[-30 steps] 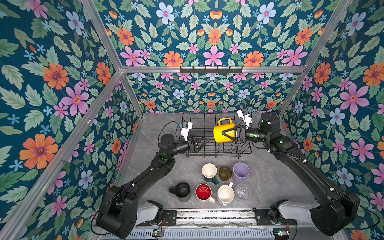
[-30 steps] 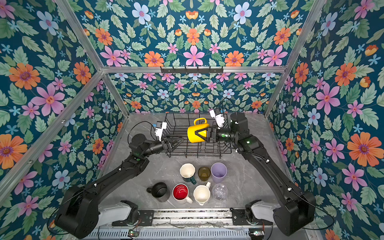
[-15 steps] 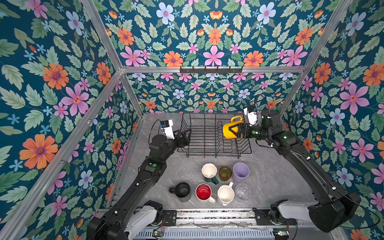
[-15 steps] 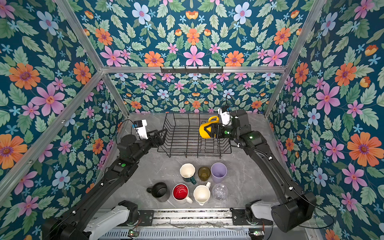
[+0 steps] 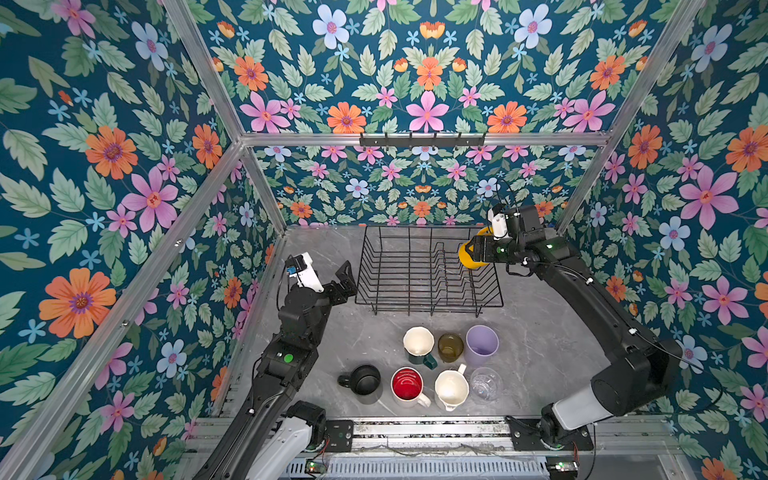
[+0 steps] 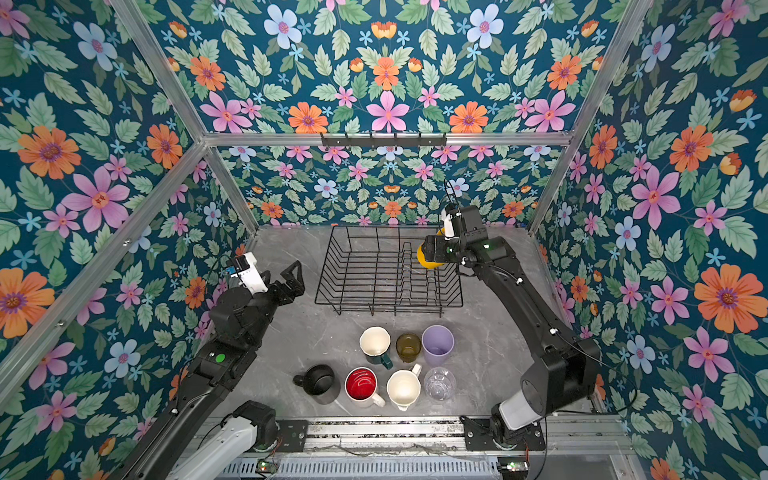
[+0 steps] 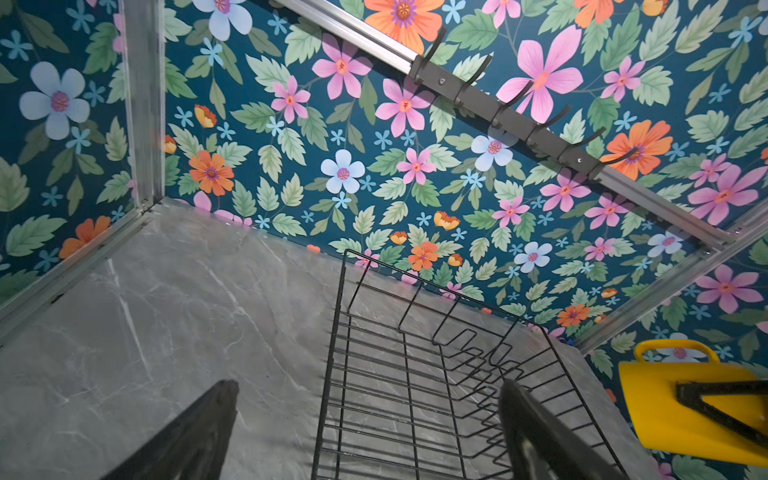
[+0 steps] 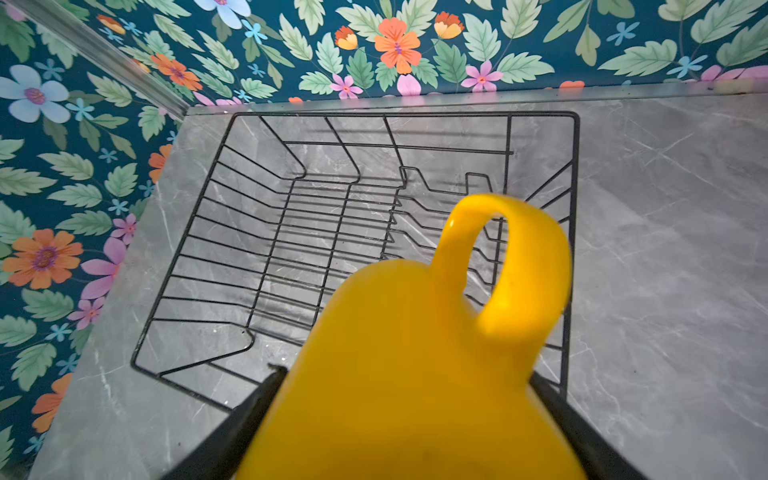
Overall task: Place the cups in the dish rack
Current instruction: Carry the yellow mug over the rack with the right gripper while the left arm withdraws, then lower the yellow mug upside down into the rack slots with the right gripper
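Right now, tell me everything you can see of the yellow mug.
The yellow mug is plain, glossy and opaque, ceramic by its look, with one big loop handle. It is tipped on its side, clamped across its body by the right gripper. It hangs over the right far end of the dish rack; nothing else appears to touch it.

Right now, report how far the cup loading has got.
Done: nothing; the dish rack holds no cup. In hand: the right hand grips the yellow mug over the rack's right side; the left hand is open and empty. Left: seven cups on the table, from black mug to lilac tumbler.
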